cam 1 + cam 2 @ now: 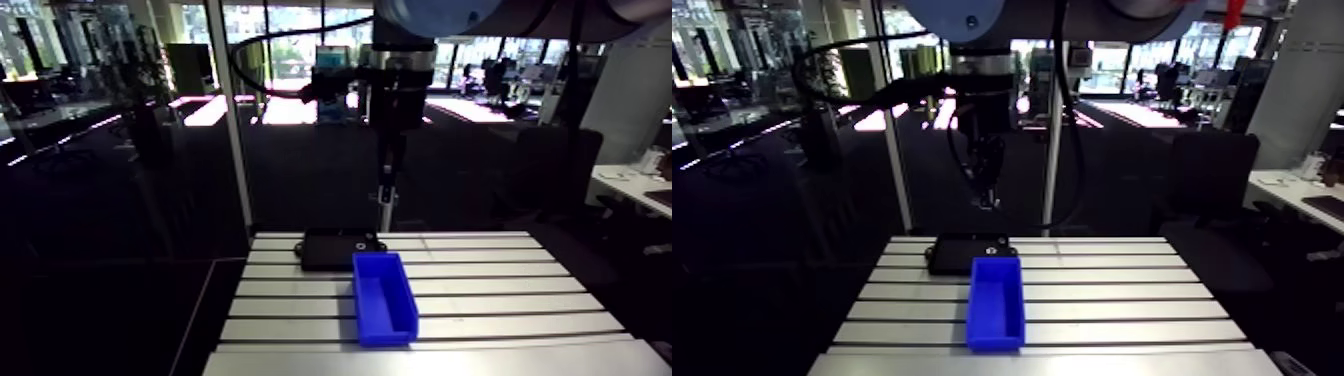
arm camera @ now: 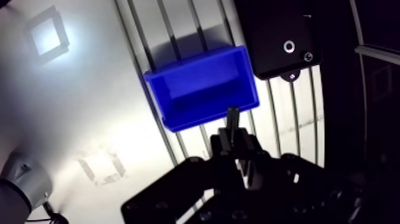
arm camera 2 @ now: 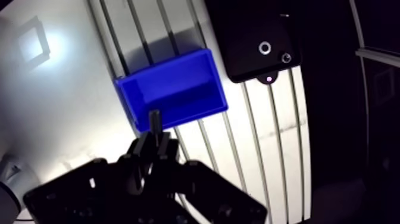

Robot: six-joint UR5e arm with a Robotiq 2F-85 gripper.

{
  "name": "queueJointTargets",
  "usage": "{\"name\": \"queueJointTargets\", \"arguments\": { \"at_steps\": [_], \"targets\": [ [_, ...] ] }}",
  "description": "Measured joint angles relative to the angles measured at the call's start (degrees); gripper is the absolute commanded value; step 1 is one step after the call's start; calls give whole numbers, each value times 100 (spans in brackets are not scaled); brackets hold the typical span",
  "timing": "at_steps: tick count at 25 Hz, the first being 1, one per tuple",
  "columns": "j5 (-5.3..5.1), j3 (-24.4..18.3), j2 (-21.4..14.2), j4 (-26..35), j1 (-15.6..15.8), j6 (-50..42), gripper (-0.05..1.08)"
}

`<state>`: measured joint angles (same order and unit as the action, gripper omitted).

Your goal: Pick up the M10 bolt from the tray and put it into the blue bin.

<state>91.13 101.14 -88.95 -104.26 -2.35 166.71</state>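
— High over the desk, where is the bolt?
— My claw is pinched on it. The M10 bolt sticks out past the tips, long way pointing at the blue bin just ahead.
— Anything in the bin?
— It looks empty. The black tray beside it holds two small round bits.

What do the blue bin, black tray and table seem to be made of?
The blue bin looks like plastic: even colour, moulded walls. The black tray may be plastic, matt; too dark to be sure. The table looks like aluminium: pale, slotted.
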Motion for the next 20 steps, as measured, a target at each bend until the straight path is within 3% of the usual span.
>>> {"name": "queueJointTargets", "arguments": {
  "at_steps": [10, 20],
  "targets": [
    [9, 533, -51, -119, -72, 1032, 103],
    [28, 1096, 113, -975, -104, 1317, 103]
  ]
}}
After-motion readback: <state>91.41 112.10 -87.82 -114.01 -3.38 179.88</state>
